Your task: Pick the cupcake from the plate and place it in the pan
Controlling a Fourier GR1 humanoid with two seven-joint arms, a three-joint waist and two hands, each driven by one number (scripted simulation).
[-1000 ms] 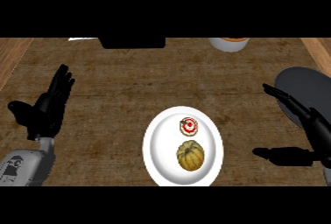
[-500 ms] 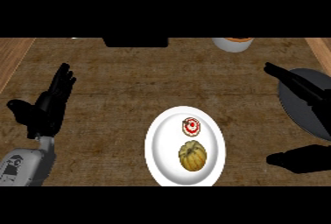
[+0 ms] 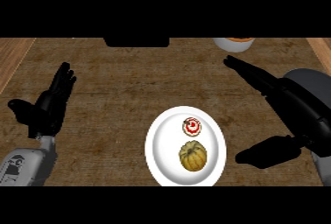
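Nearest you, a white plate (image 3: 161,151) lies at the lower middle, its near rim at the view's edge. A ribbed yellow squash (image 3: 193,156) sits on its near half. The cupcake (image 3: 192,126), white with a red swirl, sits on the far half, just apart from the squash.

Your right hand (image 3: 294,109) comes in from the lower right. It is released and grasps nothing. Its straight fingers (image 3: 249,70) point away from you and to the left, and the thumb (image 3: 265,151) is spread low toward the plate. The thumb tip is just beside the plate's right rim, level with the squash. The cupcake lies left of the thumb and nearer you than the fingertips. The grey pan (image 3: 317,83) shows to the right of those fingers, partly hidden by the hand.

Your left hand (image 3: 45,111) rests near the left edge, released, fingers up, well apart from the plate.

Bare brown counter (image 3: 123,87) lies open between the left hand and the plate, and beyond the plate. At the far edge there is a black block (image 3: 137,41). A white cup (image 3: 234,43) stands beyond the right fingertips.
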